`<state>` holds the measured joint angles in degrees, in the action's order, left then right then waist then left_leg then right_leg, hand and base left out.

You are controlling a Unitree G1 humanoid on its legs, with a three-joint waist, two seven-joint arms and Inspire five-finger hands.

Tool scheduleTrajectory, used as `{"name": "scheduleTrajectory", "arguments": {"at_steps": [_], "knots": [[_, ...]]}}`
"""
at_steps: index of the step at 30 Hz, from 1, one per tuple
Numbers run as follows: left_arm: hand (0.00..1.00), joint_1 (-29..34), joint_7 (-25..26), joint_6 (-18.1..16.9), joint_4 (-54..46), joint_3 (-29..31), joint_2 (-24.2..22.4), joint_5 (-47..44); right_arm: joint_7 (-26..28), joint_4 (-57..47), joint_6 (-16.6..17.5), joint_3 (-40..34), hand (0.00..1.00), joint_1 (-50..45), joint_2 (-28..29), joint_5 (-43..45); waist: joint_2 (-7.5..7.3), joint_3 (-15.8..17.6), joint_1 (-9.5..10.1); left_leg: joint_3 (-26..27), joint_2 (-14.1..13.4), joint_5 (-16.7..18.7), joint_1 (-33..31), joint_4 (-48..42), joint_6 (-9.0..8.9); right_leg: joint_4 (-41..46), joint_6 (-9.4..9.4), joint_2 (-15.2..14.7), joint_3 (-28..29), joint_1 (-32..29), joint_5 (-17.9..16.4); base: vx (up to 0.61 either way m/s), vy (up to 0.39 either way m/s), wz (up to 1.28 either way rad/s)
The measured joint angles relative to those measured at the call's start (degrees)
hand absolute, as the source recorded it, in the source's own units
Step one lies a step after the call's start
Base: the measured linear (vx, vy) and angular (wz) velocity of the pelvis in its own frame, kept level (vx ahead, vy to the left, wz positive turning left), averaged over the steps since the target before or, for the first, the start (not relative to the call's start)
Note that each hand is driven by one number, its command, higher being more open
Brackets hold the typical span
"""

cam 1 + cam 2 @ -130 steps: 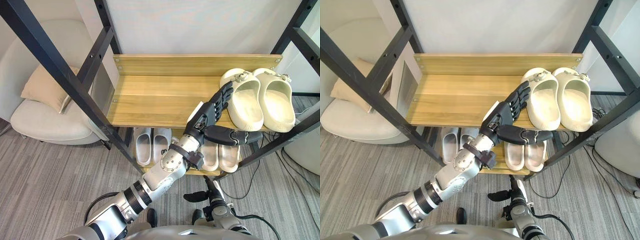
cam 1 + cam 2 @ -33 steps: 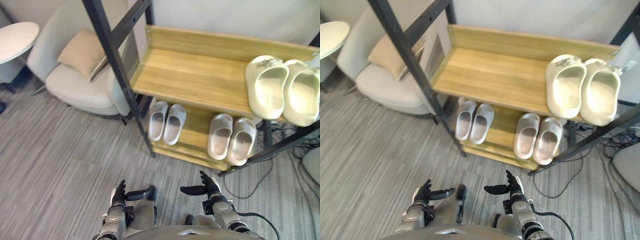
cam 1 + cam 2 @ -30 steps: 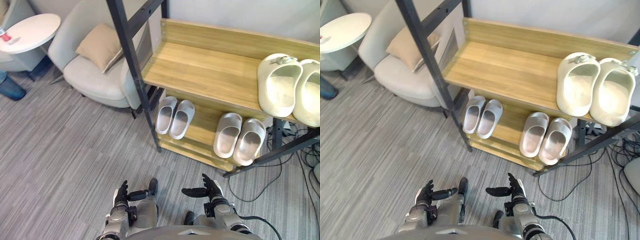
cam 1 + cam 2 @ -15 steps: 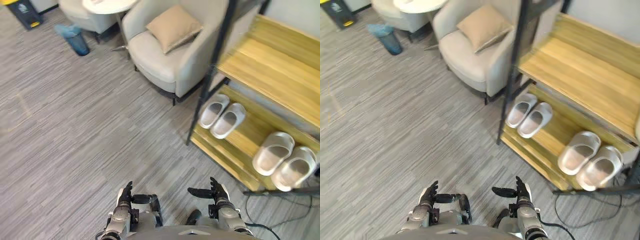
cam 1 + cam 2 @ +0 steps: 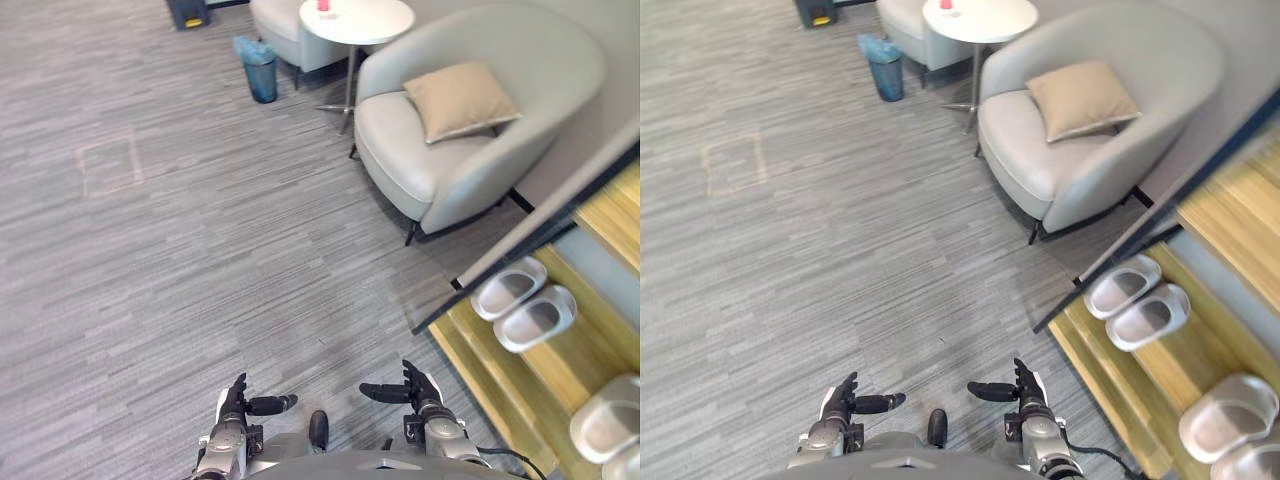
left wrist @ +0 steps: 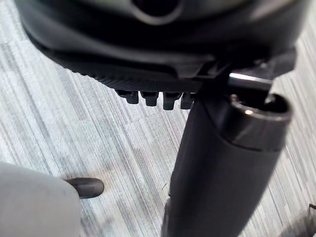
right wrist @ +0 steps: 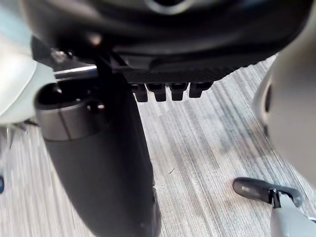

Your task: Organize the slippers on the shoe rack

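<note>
The wooden shoe rack (image 5: pixel 497 379) with its black frame (image 5: pixel 540 235) stands at the right edge of the eye views. On its lower shelf lies a pair of pale grey slippers (image 5: pixel 522 305), side by side. Part of a second pale pair (image 5: pixel 603 424) lies further right on the same shelf. Both hands hang low beside the body over the carpet, well short of the rack. My left hand (image 5: pixel 233 408) is open and holds nothing; its straight fingers (image 6: pixel 153 97) show over bare carpet. My right hand (image 5: pixel 421 392) is open and empty too, fingers (image 7: pixel 168 91) straight.
A grey armchair (image 5: pixel 470 150) with a tan cushion (image 5: pixel 458 98) stands just left of the rack. Behind it are a round white side table (image 5: pixel 357 18), a blue bin (image 5: pixel 260 68) and a dark bin (image 5: pixel 187 12). Grey striped carpet (image 5: pixel 180 260) spreads to the left.
The camera has swung left, away from the rack, so the cream clogs on the upper shelf have left view. My left hand has come down from the upper shelf to my side.
</note>
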<state>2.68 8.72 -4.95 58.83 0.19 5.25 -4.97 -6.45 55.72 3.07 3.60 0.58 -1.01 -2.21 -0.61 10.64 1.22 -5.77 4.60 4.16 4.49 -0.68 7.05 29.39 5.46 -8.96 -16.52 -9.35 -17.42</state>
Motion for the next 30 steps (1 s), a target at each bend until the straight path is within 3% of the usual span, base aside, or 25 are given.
{"name": "scheduleTrajectory", "arguments": {"at_steps": [2, 5, 6, 7, 8, 9, 10, 11, 12, 14, 16, 17, 18, 20, 22, 23, 25, 26, 27, 28, 29, 30], "knots": [[1.0, 0.1, 0.05, 0.01, 0.29, 0.3, 0.03, 0.04, 0.11, -0.35, 0.19, 1.06, 1.0, -0.13, 0.11, 0.01, -0.84, -0.26, -0.05, -2.96, 0.13, 2.09, 1.96, -0.77, -1.01, -1.2, 0.06, 2.22, 3.67, -2.78, 0.51, 0.28, -0.103, 0.88], [1.0, 0.74, 0.0, -0.08, 0.41, 0.65, 0.1, 0.55, 0.27, -1.06, 1.01, 1.14, 1.0, -0.5, 0.45, 0.03, -1.51, -0.81, -1.13, -9.32, 0.95, 6.4, 4.03, -3.76, -2.8, -4.26, -2.8, 3.02, 5.04, -4.68, 3.7, 0.37, -0.168, 1.3], [1.0, 0.92, 0.17, -0.01, 0.66, 1.44, -0.41, 0.44, 0.68, -0.88, 0.99, 0.98, 1.0, -0.91, 0.35, 0.03, -1.12, -1.67, -1.41, -11.18, 0.57, 9.11, 3.17, -8.09, -5.42, -6.51, -5.11, 3.33, 3.51, -3.16, 8.02, 0.45, -0.186, 1.17], [1.0, 0.93, 0.22, -0.04, 0.56, 1.52, -0.45, 0.42, 0.77, -0.89, 0.96, 0.95, 1.0, -0.9, 0.4, 0.04, -0.71, -2.07, -1.08, -10.92, 0.35, 9.46, 2.03, -9.7, -6.47, -7.23, -5.16, 3.51, 2.82, -2.54, 8.05, 0.57, -0.198, 1.24], [1.0, 0.86, -0.09, -0.11, -0.05, 2.01, -1.12, 0.43, 0.89, -0.84, 0.92, 0.93, 1.0, -0.29, -0.18, 0.04, 0.6, -2.0, -0.67, -7.21, 0.2, 10.08, -2.86, -19.31, -11.89, -11.46, -5.41, 4.01, 0.46, 0.66, 8.13, 0.39, -0.113, 0.62], [1.0, 0.88, -0.15, -0.12, -0.18, 2.51, -1.31, 0.43, 0.89, -0.74, 0.86, 0.98, 1.0, -0.17, -0.35, 0.04, 0.75, -1.89, -0.63, -5.81, 0.12, 10.01, -3.86, -21.85, -12.75, -12.34, -5.44, 4.1, 0.12, 1.65, 8.15, 0.48, -0.145, 0.81], [1.0, 0.97, -0.18, -0.07, -0.67, 4.61, -2.05, -0.06, 0.89, -0.79, 0.62, 2.1, 1.0, -0.2, -0.94, 0.05, 1.07, -1.44, -0.25, 2.24, -1.9, 8.68, -8.81, -34.88, -15.19, -17.26, -5.68, 5.29, -0.82, 7.11, 8.21, 0.49, -0.145, 0.36], [1.0, 1.01, 0.03, -0.09, -1.36, 5.75, -2.31, -0.12, 0.89, -0.76, 0.59, 2.88, 1.0, -0.42, -1.07, 0.05, 1.4, -1.17, 0.38, 8.01, -4.79, 9.89, -10.58, -40.8, -13.61, -19.54, -5.94, 6.28, -0.85, 10.43, 8.09, 0.49, -0.135, 0.27], [1.0, 0.84, 0.28, -0.28, -2.34, 5.98, -2.32, -0.14, 0.88, -0.73, 0.55, 3.49, 1.0, -0.2, -0.91, 0.05, 1.04, -0.62, 1.24, 15.08, -8.75, 12.07, -12.8, -46.69, -10.84, -21.7, -7.1, 7.12, -0.91, 14.68, 7.37, 0.38, -0.089, 0.0], [1.0, 0.2, 0.07, -0.61, -3.61, 5.97, -1.8, -0.04, 0.74, -0.83, 0.56, 3.47, 1.0, 1.11, -0.87, 0.06, -0.02, 0.26, 1.47, 19.88, -11.43, 14.94, -17.95, -47.08, -9.16, -22.82, -7.27, 6.71, -1.5, 17.94, 7.22, 0.5, -0.029, 0.11], [1.0, -1.17, 0.09, -0.83, -4.02, 5.82, -0.85, -0.03, 0.6, -1.04, 0.54, 3.26, 1.0, 1.63, -0.81, 0.07, -1.59, 1.6, 1.46, 23.76, -12.06, 15.04, -21.89, -41.24, -8.48, -22.93, -6.24, 5.56, -4.19, 20.63, 6.99, 0.56, 0.016, 0.46], [1.0, -1.65, 0.55, -0.8, -4.68, 5.17, -0.26, 0.09, 0.18, -1.47, 0.54, 3.09, 1.0, 0.41, -1.05, 0.06, -2.03, 1.78, 1.32, 30.28, -12.18, 7.07, -23.64, -28.32, -3.9, -21.6, -2.89, 5.47, -8.61, 23.16, 5.78, 0.63, 0.048, 0.91], [1.0, -1.6, 0.4, -0.8, -5.22, 4.67, 0.03, 0.35, -0.09, -1.22, 0.32, 2.39, 1.0, -0.56, -0.71, 0.05, -2.95, 1.29, 1.35, 32.72, -11.93, 2.48, -24.48, -26.43, 1.71, -18.76, -0.43, 4.77, -10.51, 23.94, 3.69, 0.54, 0.047, 1.02], [1.0, -2.48, 0.78, -0.97, -5.59, 4.58, 0.65, 1.06, -0.19, -0.92, -0.01, 2.07, 1.0, -0.44, 0.03, 0.03, -4.54, 1.04, 1.16, 31.66, -9.91, 2.57, -24.38, -24.05, 2.5, -13.97, -0.88, 2.66, -11.04, 21.47, 2.88, 0.48, 0.063, 0.79], [1.0, -2.84, 0.91, -0.51, -3.34, 4.59, 0.49, 1.1, 0.04, -0.79, 0.0, 2.22, 1.0, 0.74, 0.46, -0.02, -4.12, 1.33, 1.56, 29.88, -8.36, 2.62, -21.14, -20.77, 2.39, -17.57, -0.68, 2.88, -11.69, 22.06, 1.01, 0.47, 0.099, 0.54], [1.0, -2.13, 0.93, -0.11, -2.81, 4.73, 0.31, 0.92, 0.06, -0.95, 0.09, 2.2, 1.0, 0.92, 1.1, -0.08, -4.05, 1.32, 1.58, 29.62, -7.07, 4.02, -17.79, -20.41, 1.77, -17.34, -0.09, 2.22, -11.15, 22.73, 7.45, 0.5, 0.116, 0.48], [1.0, -1.09, 0.8, -0.32, -2.39, 4.57, 0.07, 1.17, 0.07, -0.84, 0.09, 2.13, 1.0, 0.99, 1.27, -0.26, -2.82, 0.72, 1.58, 28.05, -6.48, 7.64, -12.95, -20.27, -0.15, -3.33, 1.23, -1.1, -12.63, 21.33, 10.03, 0.41, 0.073, 0.47], [1.0, -0.89, 0.78, -0.31, -2.34, 4.49, -0.02, 1.19, 0.12, -0.85, 0.08, 2.16, 1.0, 0.98, 1.3, -0.41, -2.68, 0.69, 1.5, 27.05, -6.53, 7.93, -11.83, -19.76, -0.3, 1.93, 0.54, -2.31, -12.56, 20.02, 11.62, 0.4, 0.02, 0.69], [1.0, -0.56, 0.8, -0.22, -2.2, 3.16, -0.06, 1.25, 0.31, -0.78, 0.05, 2.19, 1.0, 0.97, 1.39, -1.02, -2.16, 0.86, 1.08, 24.44, -6.26, 8.53, -7.82, -16.44, -1.19, 16.74, -4.06, -4.76, -10.27, 14.25, 13.46, 0.32, -0.025, 0.53], [1.0, -0.57, 0.8, -0.22, -2.19, 3.14, -0.05, 1.26, 0.31, -0.77, 0.05, 2.19, 1.0, 0.98, 1.4, -1.05, -2.15, 0.89, 1.07, 24.29, -6.26, 8.52, -7.67, -16.36, -1.21, 17.05, -4.14, -4.75, -10.08, 14.02, 13.13, 0.4, -0.076, 0.84], [1.0, -0.8, 0.84, -0.01, -1.45, 2.67, -0.07, 1.34, 0.46, -0.76, 0.01, 2.18, 1.0, 1.0, 1.31, -1.21, -1.38, 1.81, 0.46, 21.63, -6.78, 8.22, -4.13, -13.74, -1.69, 21.82, -4.94, -2.76, -6.81, 9.48, 5.52, 0.4, -0.143, 0.83], [1.0, -0.69, 0.83, 0.07, -1.02, 2.5, -0.52, 1.33, 0.51, -0.88, 0.01, 2.23, 1.0, 0.85, 0.99, -1.21, -0.24, 2.39, -0.39, 19.33, -8.11, 7.97, -0.91, -11.52, -2.11, 19.55, -6.0, 0.22, -4.92, 5.98, 1.82, 0.47, -0.208, 0.88]]}}
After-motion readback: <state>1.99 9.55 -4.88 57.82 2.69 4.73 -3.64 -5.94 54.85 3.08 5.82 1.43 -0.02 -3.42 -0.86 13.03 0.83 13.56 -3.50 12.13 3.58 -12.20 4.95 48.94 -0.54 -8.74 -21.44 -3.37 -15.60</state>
